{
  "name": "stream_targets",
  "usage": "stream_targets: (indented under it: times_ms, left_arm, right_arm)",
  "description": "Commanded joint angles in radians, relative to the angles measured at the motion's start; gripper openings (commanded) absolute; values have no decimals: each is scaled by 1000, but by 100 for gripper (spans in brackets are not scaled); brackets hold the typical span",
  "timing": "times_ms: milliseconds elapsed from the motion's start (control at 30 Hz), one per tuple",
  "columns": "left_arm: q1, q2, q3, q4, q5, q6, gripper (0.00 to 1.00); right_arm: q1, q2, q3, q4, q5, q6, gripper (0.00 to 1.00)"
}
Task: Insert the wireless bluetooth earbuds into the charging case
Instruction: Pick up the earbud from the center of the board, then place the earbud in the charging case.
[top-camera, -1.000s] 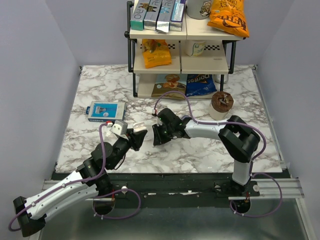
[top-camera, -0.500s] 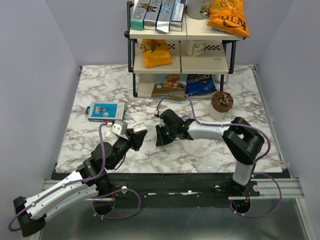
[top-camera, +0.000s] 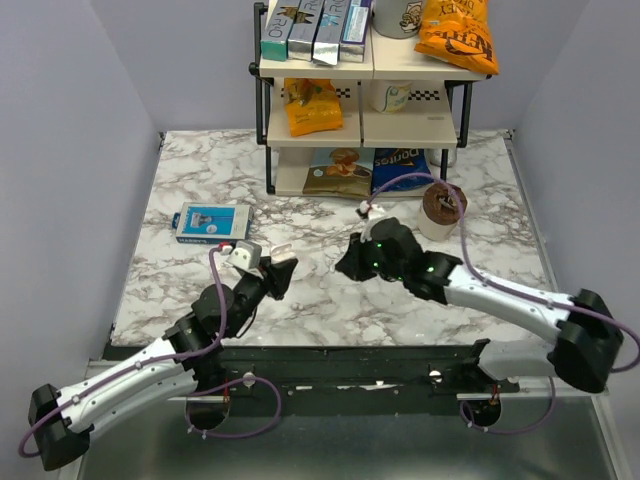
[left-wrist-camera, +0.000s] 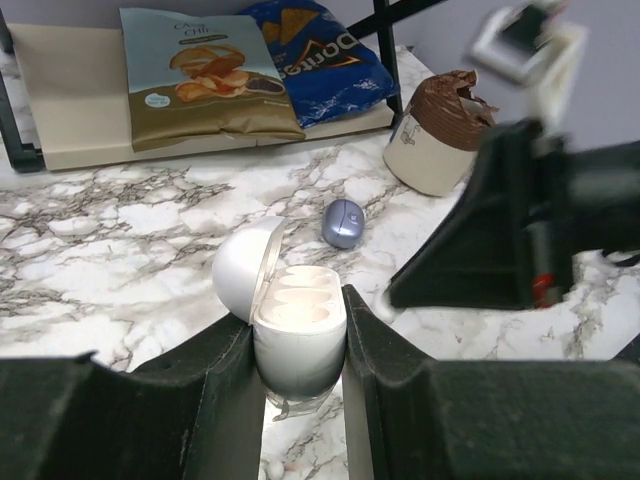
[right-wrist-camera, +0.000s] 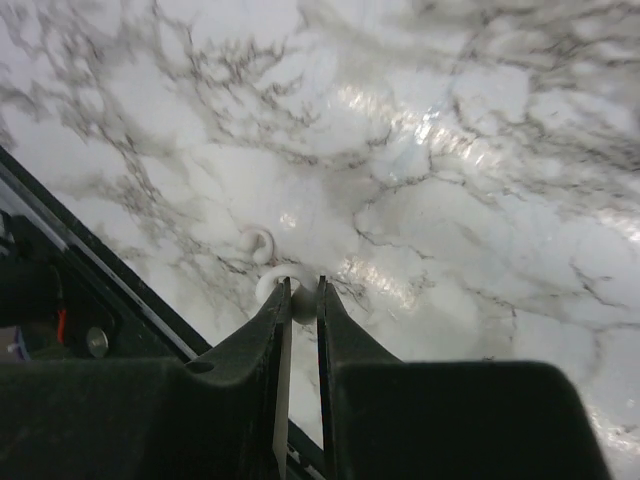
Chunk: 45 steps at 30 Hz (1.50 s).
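My left gripper (top-camera: 279, 268) is shut on the charging case (left-wrist-camera: 299, 352), a white rounded clamshell with its lid (left-wrist-camera: 243, 270) open and its wells empty, held well above the marble. My right gripper (top-camera: 350, 262) is shut on one small white earbud (right-wrist-camera: 303, 304), held a little above the table to the right of the case. A second small white earbud (right-wrist-camera: 255, 243) lies on the marble just past the right fingertips (right-wrist-camera: 283, 300). No purple buds are in view.
A small lavender-blue rounded object (left-wrist-camera: 344, 222) lies on the marble beyond the case. A brown-topped cup (top-camera: 443, 208) stands at the right. A black-framed shelf (top-camera: 360, 120) with snack bags stands at the back, and a blue box (top-camera: 212, 222) lies at the left.
My right gripper has drawn back to the right, away from the left gripper, and its arm has risen. My left gripper still holds the open case, shifted slightly.
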<state>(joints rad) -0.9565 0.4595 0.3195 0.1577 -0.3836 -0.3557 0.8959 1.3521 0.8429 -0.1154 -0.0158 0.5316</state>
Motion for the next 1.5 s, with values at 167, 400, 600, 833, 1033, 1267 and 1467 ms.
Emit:
stream_targets:
  times_ms: [167,400,600,833,1033,1267,1467]
  left_arm:
    - [-1,173,-177,676,40,220,0]
    - [1,473,-146,1037,248,350,0]
    - [28,697,-79,1269,440,333,0]
    - [56,834,10,1352,607,267,0]
    - [61,883,58,1376,673,241,0]
    - [61,892,87,1379,698,213,0]
    - [53,904,92,1395,695,192,0]
  right_arm:
    - [8,-392,-57,-17,274,-36,1]
    - [32,-481,-31,-18,237,-120,0]
    - [46,-528,-33,14,192,-169,1]
    - [52,-590,-42,17,140,-209,1]
    - [55,-574,-38,5,91,-217,1]
    - [60,-544,-36,29,66,-206,1]
    - [72,-522,-41,62,108,-200,0]
